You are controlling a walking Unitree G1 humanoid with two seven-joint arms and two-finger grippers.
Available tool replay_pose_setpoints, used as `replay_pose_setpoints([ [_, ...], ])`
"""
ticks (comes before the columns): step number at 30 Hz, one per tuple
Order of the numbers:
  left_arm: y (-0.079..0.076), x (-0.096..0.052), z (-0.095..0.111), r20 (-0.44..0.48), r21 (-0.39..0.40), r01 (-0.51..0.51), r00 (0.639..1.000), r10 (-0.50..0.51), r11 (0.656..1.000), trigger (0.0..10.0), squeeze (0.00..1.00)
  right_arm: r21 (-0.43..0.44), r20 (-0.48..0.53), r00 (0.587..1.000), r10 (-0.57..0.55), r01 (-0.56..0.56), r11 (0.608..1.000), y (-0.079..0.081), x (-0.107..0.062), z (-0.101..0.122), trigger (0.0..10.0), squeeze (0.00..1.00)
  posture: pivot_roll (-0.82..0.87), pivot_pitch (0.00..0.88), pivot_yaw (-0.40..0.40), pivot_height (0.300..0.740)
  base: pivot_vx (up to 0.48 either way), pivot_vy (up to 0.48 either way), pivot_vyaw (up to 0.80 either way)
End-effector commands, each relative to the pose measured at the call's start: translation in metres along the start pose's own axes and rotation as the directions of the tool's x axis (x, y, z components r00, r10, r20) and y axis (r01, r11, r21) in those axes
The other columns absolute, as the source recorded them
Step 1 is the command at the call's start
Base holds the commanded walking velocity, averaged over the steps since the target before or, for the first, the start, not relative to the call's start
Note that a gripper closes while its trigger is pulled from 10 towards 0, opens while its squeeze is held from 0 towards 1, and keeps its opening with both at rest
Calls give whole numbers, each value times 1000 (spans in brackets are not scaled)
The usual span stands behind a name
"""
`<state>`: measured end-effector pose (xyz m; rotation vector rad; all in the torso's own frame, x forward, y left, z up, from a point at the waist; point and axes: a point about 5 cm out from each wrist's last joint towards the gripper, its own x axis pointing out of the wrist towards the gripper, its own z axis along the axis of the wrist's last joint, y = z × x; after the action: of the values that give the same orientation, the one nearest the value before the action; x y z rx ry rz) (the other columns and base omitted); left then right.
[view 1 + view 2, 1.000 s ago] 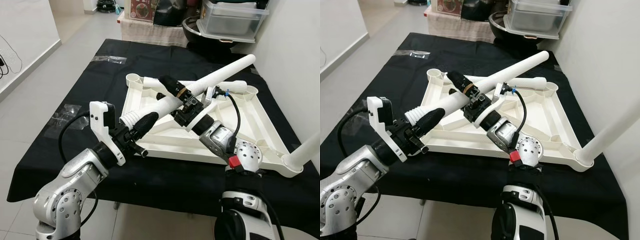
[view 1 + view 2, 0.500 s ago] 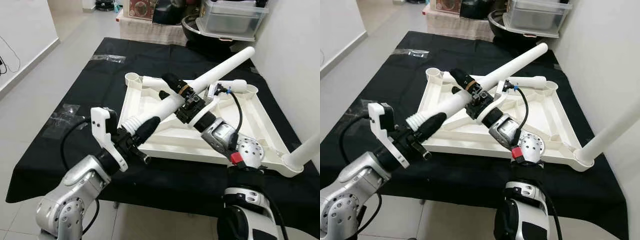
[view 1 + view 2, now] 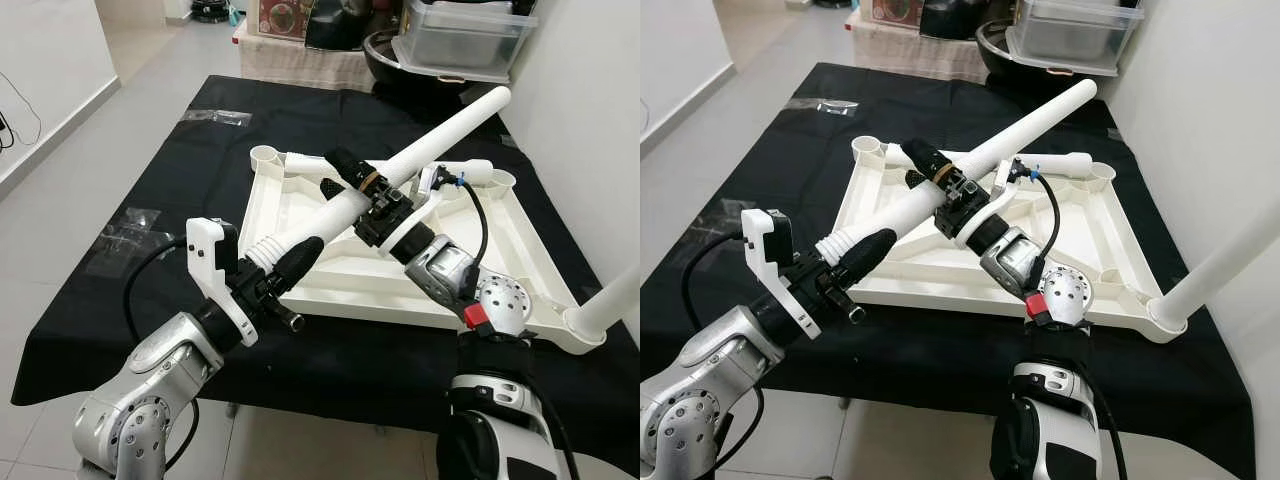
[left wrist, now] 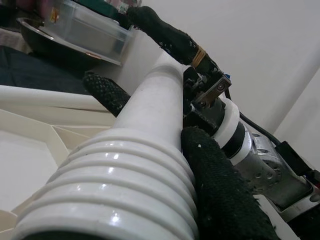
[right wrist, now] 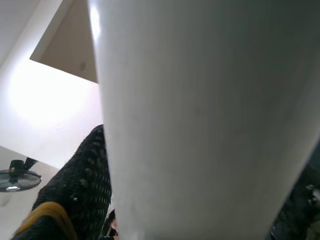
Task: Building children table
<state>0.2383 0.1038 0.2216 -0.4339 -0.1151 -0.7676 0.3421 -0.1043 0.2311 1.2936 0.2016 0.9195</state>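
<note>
Gripping one white leg (image 3: 400, 170) between them, both arms hold it slantwise across the centre of the head views, its smooth end rising toward the upper right and its ribbed threaded end low at centre left. The left gripper (image 3: 290, 258) is closed on that ribbed end, and the right gripper (image 3: 352, 178) is clamped round the shaft at mid-length, one black finger over the top. Beneath lies the upturned tabletop (image 3: 520, 250) on the black cloth (image 3: 120, 290), with an open socket (image 3: 265, 155) at its upper left corner, another leg (image 3: 612, 305) already standing at the lower right corner, and a third leg (image 3: 465, 170) lying inside near the far rim. The risk, as I judge it, is in the mating: the thread sits well apart from any socket and tilted, so a skewed approach could cross-thread or jam it. The two grips could also fight each other and twist the leg loose (the ribs give the left fingers a poor seat). A wide swing of the long free end might strike the clear bin (image 3: 465, 35) at upper right. Hard to read: the right wrist view is nearly all blank white shaft, and the right arm hides the tabletop's near edge. The near left socket cannot be made out behind the left gripper.
</note>
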Motion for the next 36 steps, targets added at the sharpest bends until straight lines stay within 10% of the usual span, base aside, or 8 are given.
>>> replay_pose_setpoints([
  [1, -15, 6, -8, -45, -26, 97, 994, -98, 995, 10000, 0, -25, -43, 999, 22, -24, 999, 7, 7, -6, 10000, 0, 75, 89, -115, 740, 0, 0, 0],
  [2, -15, 6, -8, -46, -28, 99, 994, -100, 995, 10000, 0, -30, -43, 999, 22, -23, 999, 7, 7, -6, 10000, 0, 74, 89, -115, 740, 0, 0, 0],
  [3, -15, 6, -8, -45, -29, 98, 994, -99, 995, 10000, 0, -35, -39, 999, 12, -13, 999, 6, 7, -6, 1922, 0, 75, 90, -114, 740, 0, 0, 0],
  [6, -15, 6, -9, -45, -29, 97, 994, -98, 995, 10000, 0, -39, -36, 999, 5, -6, 999, 5, 7, -6, 1922, 0, 75, 90, -114, 740, 0, 0, 0],
  [7, -15, 6, -8, -45, -28, 97, 994, -98, 995, 10000, 0, -39, -33, 999, -1, -1, 999, 4, 7, -6, 0, 0, 75, 89, -113, 740, 0, 0, 0],
  [33, -8, 4, -19, -136, -86, 50, 989, -62, 995, 10000, 0, -39, -27, 1000, 2, -3, 999, 5, 8, -5, 0, 0, 76, 93, -109, 740, 0, 0, 0],
  [34, -7, 2, -20, -144, -80, 46, 988, -57, 996, 10000, 1000, -44, -13, 1000, 9, -9, 999, 8, 8, -1, 0, 0, 77, 88, -109, 740, 0, 0, 0],
  [36, -3, -2, -24, -160, -67, 22, 987, -33, 998, 10000, 1000, -59, 9, 1000, 19, -19, 998, 12, 8, 6, 0, 0, 79, 75, -107, 740, 0, 0, 0],
])
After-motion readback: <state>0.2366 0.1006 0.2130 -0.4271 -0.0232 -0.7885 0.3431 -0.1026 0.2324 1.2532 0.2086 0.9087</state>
